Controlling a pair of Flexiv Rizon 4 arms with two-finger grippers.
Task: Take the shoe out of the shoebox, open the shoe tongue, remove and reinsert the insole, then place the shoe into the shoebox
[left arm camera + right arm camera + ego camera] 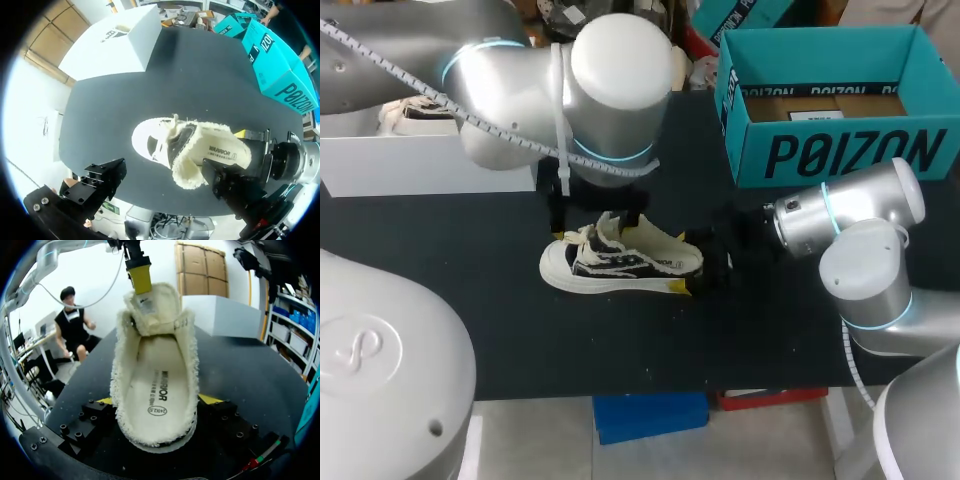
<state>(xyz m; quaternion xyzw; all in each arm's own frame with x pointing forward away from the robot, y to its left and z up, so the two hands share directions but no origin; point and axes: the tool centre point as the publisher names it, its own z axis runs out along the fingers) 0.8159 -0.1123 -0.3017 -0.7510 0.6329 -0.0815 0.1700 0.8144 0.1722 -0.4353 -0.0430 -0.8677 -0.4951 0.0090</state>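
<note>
Two right fingers (210, 399) tight on the shoe (620, 262) heel; left fingers (140, 279) wide apart, one at tongue (149, 315)

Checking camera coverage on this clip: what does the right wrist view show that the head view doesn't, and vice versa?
Right wrist only: the insole lying inside the shoe, seen from the heel. Head only: the open shoebox, the other shoe in it, and the shoe's white toe. Both: the shoe on the table, right gripper at its heel, left gripper at its tongue.
</note>
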